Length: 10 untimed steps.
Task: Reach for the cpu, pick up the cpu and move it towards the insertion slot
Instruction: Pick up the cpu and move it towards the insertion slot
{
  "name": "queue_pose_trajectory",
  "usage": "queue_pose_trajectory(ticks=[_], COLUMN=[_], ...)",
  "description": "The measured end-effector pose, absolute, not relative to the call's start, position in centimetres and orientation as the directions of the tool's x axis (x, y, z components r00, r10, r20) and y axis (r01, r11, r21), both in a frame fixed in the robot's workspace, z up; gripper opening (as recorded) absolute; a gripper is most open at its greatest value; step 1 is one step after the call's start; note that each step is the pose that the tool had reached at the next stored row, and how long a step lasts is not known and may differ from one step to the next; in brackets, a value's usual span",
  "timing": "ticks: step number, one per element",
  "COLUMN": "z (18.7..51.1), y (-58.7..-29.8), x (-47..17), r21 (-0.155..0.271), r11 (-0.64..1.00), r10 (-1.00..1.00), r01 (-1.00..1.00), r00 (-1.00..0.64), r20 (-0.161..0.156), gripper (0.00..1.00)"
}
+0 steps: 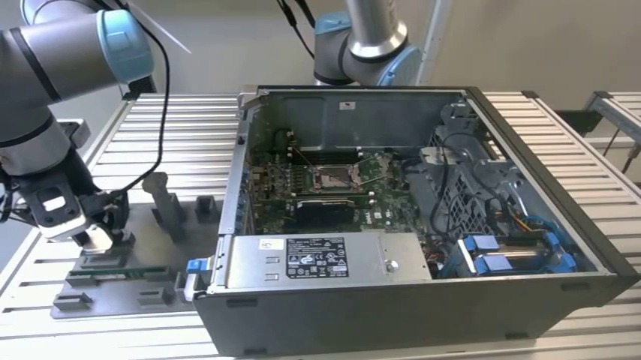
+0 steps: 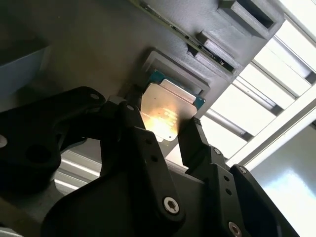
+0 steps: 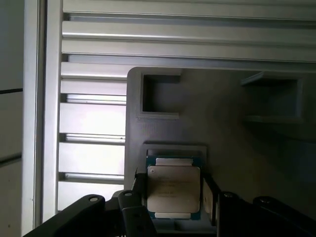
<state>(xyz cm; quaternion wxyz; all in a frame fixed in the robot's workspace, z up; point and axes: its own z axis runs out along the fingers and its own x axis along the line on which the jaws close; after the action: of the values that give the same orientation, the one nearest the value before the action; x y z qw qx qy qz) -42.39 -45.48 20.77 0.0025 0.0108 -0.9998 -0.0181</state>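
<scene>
The cpu point(image 3: 174, 190) is a small square chip with a silvery face on a green edge, lying in a shallow nest of the grey fixture plate point(image 3: 222, 123). My gripper point(image 3: 174, 195) is lowered over it, with one black finger point(image 3: 139, 195) against each of two opposite sides. The second wrist view shows the cpu point(image 2: 165, 111) glinting between the same fingers point(image 2: 131, 118). In the exterior view my gripper point(image 1: 97, 240) hangs low over the plate at the exterior view's left. The insertion slot point(image 1: 335, 177), a shiny framed socket, sits on the motherboard inside the open computer case point(image 1: 401, 300).
The grey fixture plate point(image 1: 150, 262) carries upright holders point(image 1: 165, 202) and a long green memory stick point(image 1: 110, 274). It rests on a ribbed aluminium table point(image 1: 170, 127). The case's tall wall point(image 1: 233, 187) stands between the plate and the socket. A second arm point(image 1: 365, 37) rises behind the case.
</scene>
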Motion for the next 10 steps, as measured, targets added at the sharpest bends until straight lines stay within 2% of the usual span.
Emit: queue_pose_trajectory(ticks=[10], z=[21.5], y=[-45.48], x=[-42.38], r21=[0.036], r11=[0.999], r10=[-0.021], r01=[-0.021], r00=[-1.0], r20=[0.005], gripper=[0.0])
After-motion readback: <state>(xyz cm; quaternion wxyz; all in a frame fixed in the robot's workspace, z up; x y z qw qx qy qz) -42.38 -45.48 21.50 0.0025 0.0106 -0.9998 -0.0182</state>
